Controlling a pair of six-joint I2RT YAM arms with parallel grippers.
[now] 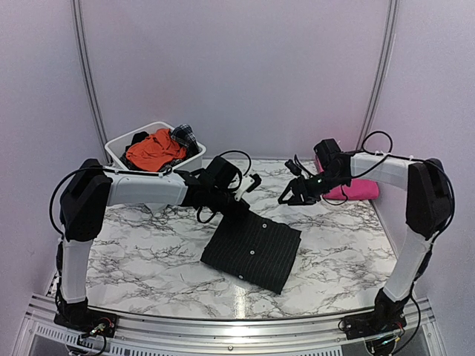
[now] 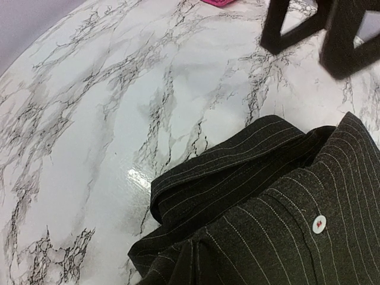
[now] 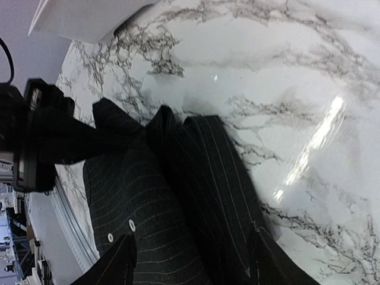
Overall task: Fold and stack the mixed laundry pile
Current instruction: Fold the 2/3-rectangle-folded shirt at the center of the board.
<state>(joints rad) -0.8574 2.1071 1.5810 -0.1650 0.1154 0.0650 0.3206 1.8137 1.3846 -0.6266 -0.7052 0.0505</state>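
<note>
1. While the black pinstriped shirt [image 1: 252, 248] lies folded in a flat rectangle near the middle of the marble table [image 1: 141, 252], both arms reach in over its far edge.
2. The left gripper [image 1: 249, 184] hangs above the shirt's far left corner with its jaws closed.
3. Whether any cloth is pinched there cannot be told. Its own camera shows its closed fingertips, the shirt's collar [image 2: 237, 154] and a white button [image 2: 319, 224] close beneath.
4. The right gripper [image 1: 291, 194] sits just beyond the shirt's far right corner, jaws spread apart, with nothing between them.
5. In the right wrist view, its two fingers [image 3: 126, 261] stand wide over the striped cloth. In the left wrist view, they hang over bare marble past the collar, clear of the shirt.
6. The magenta-pink cloth [image 1: 356, 190] lies folded at the far right edge of the table, behind the right gripper and partly hidden by that arm.
7. The white tub [image 1: 119, 152] stands at the far left corner, well apart from the shirt.
8. Inside it, the orange garment [image 1: 152, 150] fills the middle.
9. The dark plaid piece [image 1: 185, 136] rests against the tub's right rim, touching the orange garment.
</note>
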